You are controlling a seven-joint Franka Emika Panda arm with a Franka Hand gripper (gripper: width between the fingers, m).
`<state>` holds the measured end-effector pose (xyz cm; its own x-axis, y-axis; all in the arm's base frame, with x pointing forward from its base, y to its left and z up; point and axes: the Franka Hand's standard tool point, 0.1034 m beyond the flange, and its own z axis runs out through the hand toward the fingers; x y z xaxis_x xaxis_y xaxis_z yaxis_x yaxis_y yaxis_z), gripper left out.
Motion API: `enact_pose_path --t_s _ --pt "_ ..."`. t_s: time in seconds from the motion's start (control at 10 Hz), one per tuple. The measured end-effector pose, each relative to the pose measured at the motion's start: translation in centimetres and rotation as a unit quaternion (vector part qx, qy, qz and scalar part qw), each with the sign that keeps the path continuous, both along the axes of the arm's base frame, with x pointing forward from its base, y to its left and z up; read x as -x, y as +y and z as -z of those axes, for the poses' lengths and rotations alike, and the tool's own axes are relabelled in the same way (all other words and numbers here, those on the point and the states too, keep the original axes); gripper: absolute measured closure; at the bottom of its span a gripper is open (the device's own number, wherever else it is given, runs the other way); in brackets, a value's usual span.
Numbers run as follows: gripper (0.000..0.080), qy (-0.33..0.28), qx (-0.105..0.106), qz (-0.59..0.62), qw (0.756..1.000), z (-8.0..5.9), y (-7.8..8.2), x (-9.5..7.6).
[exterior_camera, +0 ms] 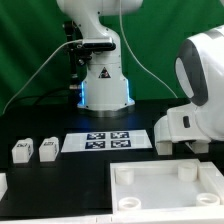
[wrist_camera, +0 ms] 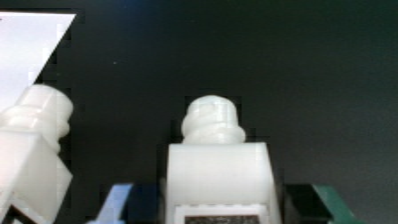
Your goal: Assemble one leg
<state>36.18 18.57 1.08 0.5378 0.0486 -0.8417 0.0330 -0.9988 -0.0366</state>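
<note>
In the wrist view a white leg (wrist_camera: 217, 165) stands upright between my gripper's (wrist_camera: 226, 205) blue finger (wrist_camera: 123, 203) and green finger (wrist_camera: 342, 203). A dark gap shows on each side of it, but the jaws are closed on it. The leg has a rounded peg on top and a black-and-white marker low on its face. A second leg (wrist_camera: 32, 150) stands close beside it. In the exterior view two more legs (exterior_camera: 21, 150) (exterior_camera: 46, 149) stand at the exterior view's left. The gripper is in sight there at the end of the white arm (exterior_camera: 196, 95).
The large white tray-like part with corner posts (exterior_camera: 165, 185) lies at the front of the black table. The marker board (exterior_camera: 105, 141) lies in the middle. The robot base (exterior_camera: 103, 80) stands behind it. A white flat edge (wrist_camera: 32, 50) shows in the wrist view.
</note>
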Motion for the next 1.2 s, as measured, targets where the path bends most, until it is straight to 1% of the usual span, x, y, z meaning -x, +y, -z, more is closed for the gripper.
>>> enact_pose_path --t_s 0.4,0.5,0.6,0.7,0.8,0.9,1.0,1.2 --pt "0.0509 0.000 0.000 0.000 1.000 0.0 0.0 0.0" --pt "0.0509 -0.010 -0.006 -0.003 1.000 -0.7 0.0 -0.7" --pt "0.0509 -0.025 -0.015 -0.009 1.000 -2.1 -0.1 -1.7" --pt "0.0508 -0.029 -0.023 -0.015 0.999 -4.2 -0.6 -2.6" --pt "0.0508 -0.054 -0.031 -0.015 0.998 -5.8 -0.9 -4.0" --pt "0.0508 -0.120 -0.034 -0.007 0.992 -7.4 -1.1 -5.9" --pt "0.0508 -0.176 -0.036 -0.009 0.984 -10.0 -1.7 -6.7" --pt "0.0508 -0.275 -0.035 0.003 0.961 -12.5 -2.2 -8.7"
